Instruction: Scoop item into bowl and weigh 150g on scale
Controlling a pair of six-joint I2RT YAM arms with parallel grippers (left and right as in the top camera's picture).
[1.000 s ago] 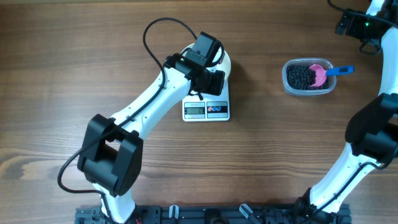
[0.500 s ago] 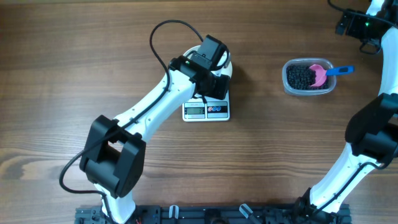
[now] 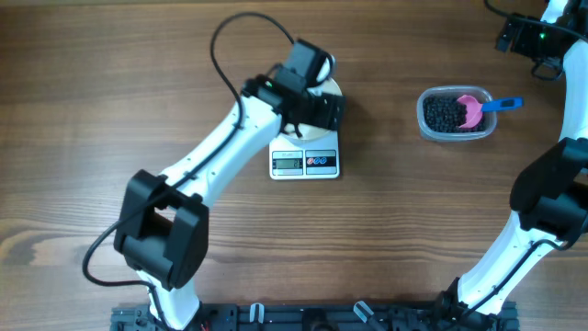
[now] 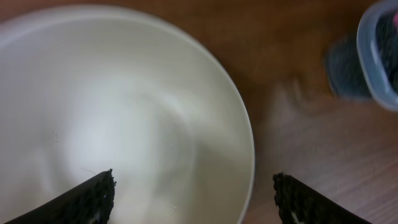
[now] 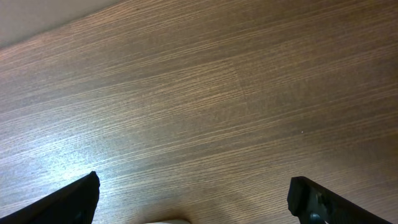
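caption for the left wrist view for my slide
Left fingers open astride the rim of the white bowl; clear tub of black beads at upper right.

The left gripper (image 4: pixel 199 199) is spread wide at the white bowl (image 4: pixel 124 112), one jaw inside its rim, the other outside over the wooden table (image 4: pixel 298 143). A clear tub (image 4: pixel 376 56) (blurred, holding dark beads (image 4: pixel 345 74)) sits beyond.

Empty white bowl (image 4: pixel 124 124) atop scale (image 3: pixel 305 163)

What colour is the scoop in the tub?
Pink, with a blue handle. The scoop shows best in the overhead view.
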